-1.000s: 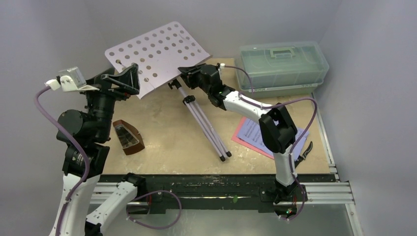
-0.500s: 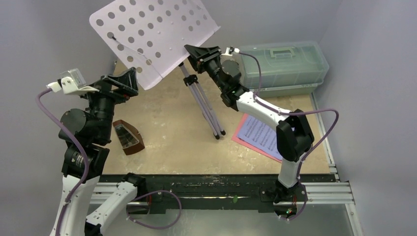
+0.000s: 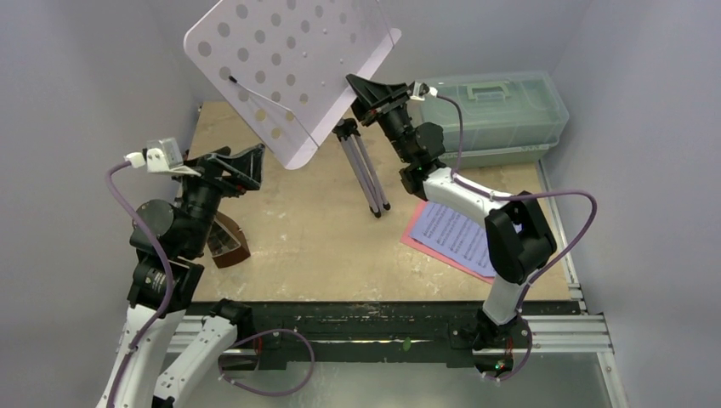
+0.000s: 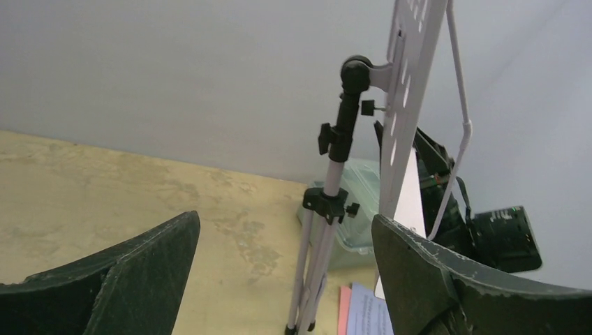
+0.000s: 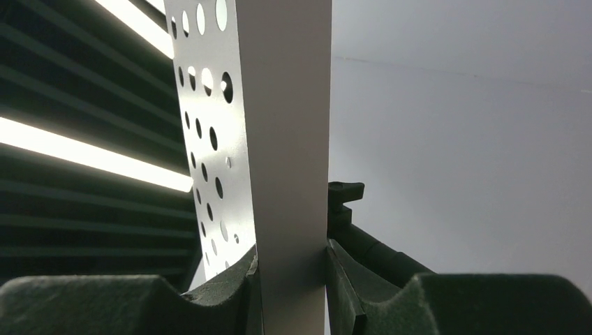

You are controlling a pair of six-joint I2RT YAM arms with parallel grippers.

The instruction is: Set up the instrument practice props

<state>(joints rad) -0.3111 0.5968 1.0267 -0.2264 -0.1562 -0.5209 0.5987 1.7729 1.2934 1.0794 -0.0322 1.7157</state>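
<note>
Progress, by judgement: early to middle.

- Stand (image 3: 289, 76) near upright at upper centre of the top view, desk tilted.
- Legs (image 3: 367, 174) bunched together, not spread. Feet low over mid tabletop (image 3: 315, 255); contact not certain.
- Right end effector (image 5: 290, 279) clamped on the desk's plain bottom lip, carrying the stand.
- Left end effector (image 4: 283, 223) wide open and empty, just left of the desk's edge, apart from it.
- Sheets not yet on the stand. Blue sheet (image 3: 455, 238) flat on pink sheet (image 3: 411, 234), right side of the tabletop, partly under the right arm.
- Metronome (image 3: 229, 242) at left, partly hidden by the left arm.
- Likely left to do: spread the legs, release the stand, load the sheets, place the metronome.

Materials:

- Desk: thin rigid lavender panel, matte, rows of round holes, slim wire (image 4: 457, 125) across one face.
- Pole: silvery tube with black plastic clamps and a small knob.
- Sheets: thin printed paper.
- Metronome: brown pyramid, glossy dark front.
- Tabletop: pale, scuffed board.
</note>
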